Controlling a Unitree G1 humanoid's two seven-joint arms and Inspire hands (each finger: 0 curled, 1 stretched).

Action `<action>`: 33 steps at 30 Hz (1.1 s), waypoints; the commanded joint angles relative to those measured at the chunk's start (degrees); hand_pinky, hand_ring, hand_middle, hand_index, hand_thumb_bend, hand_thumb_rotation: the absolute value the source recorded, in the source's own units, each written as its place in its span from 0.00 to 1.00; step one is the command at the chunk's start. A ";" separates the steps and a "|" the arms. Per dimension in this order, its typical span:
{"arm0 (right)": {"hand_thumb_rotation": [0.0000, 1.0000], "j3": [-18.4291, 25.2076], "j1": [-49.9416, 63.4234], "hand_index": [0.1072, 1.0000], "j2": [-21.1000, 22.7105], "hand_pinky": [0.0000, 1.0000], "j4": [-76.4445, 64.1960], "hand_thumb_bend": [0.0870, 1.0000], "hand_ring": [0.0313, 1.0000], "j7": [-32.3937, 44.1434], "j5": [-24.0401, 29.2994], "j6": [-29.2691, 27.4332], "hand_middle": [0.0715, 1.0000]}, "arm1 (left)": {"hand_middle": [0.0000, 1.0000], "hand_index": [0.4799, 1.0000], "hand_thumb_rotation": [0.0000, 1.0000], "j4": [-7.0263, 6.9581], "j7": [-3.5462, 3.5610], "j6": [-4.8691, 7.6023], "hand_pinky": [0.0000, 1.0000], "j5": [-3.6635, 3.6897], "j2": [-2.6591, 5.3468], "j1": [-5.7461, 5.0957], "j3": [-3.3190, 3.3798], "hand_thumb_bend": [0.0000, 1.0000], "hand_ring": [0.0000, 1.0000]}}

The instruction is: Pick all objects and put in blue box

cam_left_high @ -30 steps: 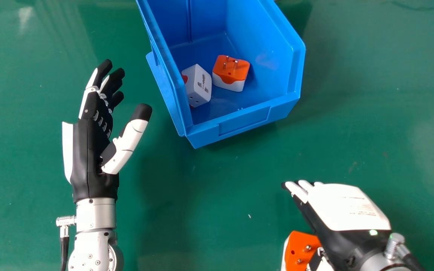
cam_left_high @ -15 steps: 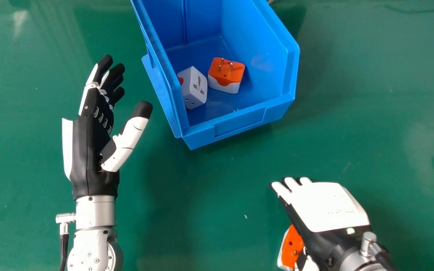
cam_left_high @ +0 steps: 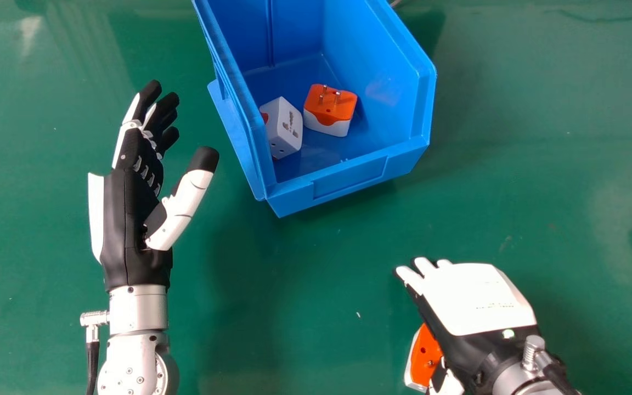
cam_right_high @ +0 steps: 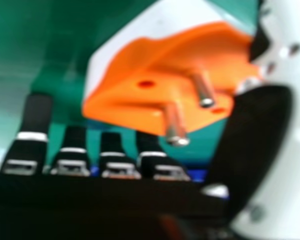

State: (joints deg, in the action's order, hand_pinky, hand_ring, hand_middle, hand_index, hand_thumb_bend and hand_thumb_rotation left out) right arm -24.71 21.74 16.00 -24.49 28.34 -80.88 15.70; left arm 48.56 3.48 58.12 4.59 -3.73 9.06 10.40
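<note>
**Orange-and-white adapter (cam_left_high: 424, 356) by wide-spread right robot hand (cam_left_high: 475, 302)**

Both sit near the head view's bottom edge. Green worktop (cam_left_high: 305, 285) stretches between them and the blue box (cam_left_high: 349, 178); the left robot hand (cam_left_high: 132, 219), also wide, flanks it.

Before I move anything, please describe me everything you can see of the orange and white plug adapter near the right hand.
The adapter looks like hard, smooth plastic: an orange side with a small hole and at least two round metal pins, and a white part behind. It is outside the blue box, partly covered by the right hand, pin side up. Whether the thumb touches it, I cannot tell.
</note>
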 commanded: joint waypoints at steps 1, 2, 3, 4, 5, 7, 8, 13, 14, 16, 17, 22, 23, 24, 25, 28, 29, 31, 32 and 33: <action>0.14 0.36 1.45 0.81 0.00 0.56 0.82 0.83 0.83 1.49 -1.72 1.98 0.87 | 0.87 0.77 0.52 -1.13 0.24 0.33 0.89 0.10 0.13 0.07 -0.19 0.80 0.89; 0.13 0.34 1.70 0.79 -0.30 0.52 0.80 0.82 0.79 1.18 -2.50 2.32 0.84 | 0.87 0.77 0.52 -1.09 0.28 0.34 0.89 0.09 0.07 0.07 -0.18 0.81 0.89; 0.12 0.33 1.93 0.76 -0.52 0.47 0.80 0.80 0.71 0.76 -2.95 2.59 0.78 | 0.87 0.77 0.52 -1.12 0.41 0.26 0.89 0.22 0.08 0.04 -0.17 0.81 0.89; 0.12 0.34 2.10 0.76 -0.79 0.47 0.82 0.80 0.71 0.57 -3.28 2.95 0.78 | 0.87 0.77 0.52 -1.07 0.45 0.25 0.89 0.28 0.07 0.03 -0.14 0.81 0.89; 0.09 0.35 2.17 0.74 -0.92 0.42 0.86 0.77 0.63 0.34 -3.58 3.07 0.73 | 0.87 0.77 0.52 -1.01 0.43 0.28 0.89 0.20 0.01 0.05 -0.13 0.81 0.89; 0.07 0.41 2.30 0.72 -1.22 0.37 0.96 0.72 0.57 -0.12 -4.03 3.16 0.67 | 0.87 0.78 0.52 -0.85 0.32 0.43 0.89 0.01 -0.10 0.11 -0.12 0.81 0.89; 0.06 0.44 2.32 0.71 -1.53 0.33 0.97 0.67 0.51 -0.06 -4.39 3.41 0.63 | 0.87 0.78 0.52 -0.83 0.23 0.46 0.89 -0.09 -0.13 0.13 -0.11 0.81 0.89; 0.03 0.46 2.25 0.68 -3.10 0.23 1.63 0.59 0.38 -0.87 -6.25 5.02 0.54 | 0.87 0.78 0.52 -0.84 0.18 0.44 0.88 -0.15 -0.14 0.24 -0.09 0.81 0.89; 0.02 0.50 2.12 0.67 -3.32 0.20 1.92 0.58 0.34 -0.84 -6.45 5.23 0.52 | 0.87 0.78 0.52 -0.92 -0.03 0.36 0.89 -0.37 -0.17 0.19 -0.09 0.81 0.89; 0.02 0.77 1.93 0.65 -3.93 0.18 2.25 0.56 0.31 -0.60 -6.06 5.70 0.50 | 0.87 0.78 0.52 -0.82 -0.17 0.40 0.89 -0.43 -0.15 0.22 -0.05 0.81 0.89; 0.01 0.85 1.91 0.64 -4.07 0.16 2.37 0.55 0.27 -0.67 -5.93 5.85 0.48 | 0.87 0.78 0.52 -0.75 -0.14 0.49 0.89 -0.34 -0.12 0.26 -0.03 0.81 0.89; 0.01 1.41 2.05 0.56 -4.20 0.12 2.27 0.52 0.21 -1.78 -3.46 5.65 0.46 | 0.87 0.78 0.52 -1.11 0.14 0.32 0.88 0.02 0.01 0.09 -0.09 0.81 0.89; 0.01 1.60 2.10 0.53 -4.24 0.11 2.16 0.51 0.19 -1.78 -2.55 5.59 0.45 | 0.87 0.78 0.52 -1.11 -0.06 0.36 0.88 -0.25 -0.03 0.03 -0.11 0.81 0.89; 0.00 1.76 2.19 0.51 -4.20 0.10 1.99 0.51 0.18 -1.95 -1.70 5.43 0.45 | 0.87 0.78 0.52 -1.18 -0.16 0.31 0.89 -0.41 -0.06 -0.06 -0.13 0.81 0.89; 0.00 1.87 2.28 0.51 -3.97 0.10 1.77 0.51 0.18 -2.13 -0.88 5.13 0.45 | 0.87 0.78 0.52 -1.13 -0.13 0.39 0.89 -0.45 -0.08 -0.10 -0.15 0.81 0.89; 0.00 2.26 2.63 0.47 -3.32 0.09 1.29 0.49 0.16 -3.58 1.41 4.14 0.44 | 0.87 0.78 0.52 -0.81 -0.12 0.69 0.88 -0.43 -0.06 -0.01 -0.12 0.81 0.89; 0.00 2.39 2.69 0.46 -3.15 0.08 1.18 0.49 0.15 -4.05 2.01 3.89 0.44 | 0.87 0.78 0.52 -0.96 -0.27 0.48 0.88 -0.58 -0.07 -0.12 -0.13 0.81 0.89; 0.00 2.65 2.82 0.45 -3.07 0.08 1.29 0.49 0.15 -6.12 3.08 3.46 0.44 | 0.87 0.78 0.52 -1.29 -0.32 0.27 0.88 -0.62 -0.04 -0.36 -0.17 0.81 0.89; 0.00 2.90 2.92 0.45 -3.25 0.08 1.36 0.49 0.14 -7.27 4.18 3.31 0.43 | 0.87 0.78 0.52 -1.33 -0.23 0.29 0.88 -0.50 -0.03 -0.42 -0.19 0.81 0.89; 0.00 3.12 3.01 0.44 -3.22 0.07 1.48 0.48 0.14 -8.71 5.23 2.94 0.43 | 0.87 0.78 0.52 -1.28 -0.15 0.38 0.88 -0.38 -0.01 -0.44 -0.19 0.81 0.89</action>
State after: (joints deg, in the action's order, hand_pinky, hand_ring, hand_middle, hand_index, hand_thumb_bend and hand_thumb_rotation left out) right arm -22.06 23.27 12.20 -24.08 20.45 -77.22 19.09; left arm 48.38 3.27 58.08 4.51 -3.79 8.93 10.43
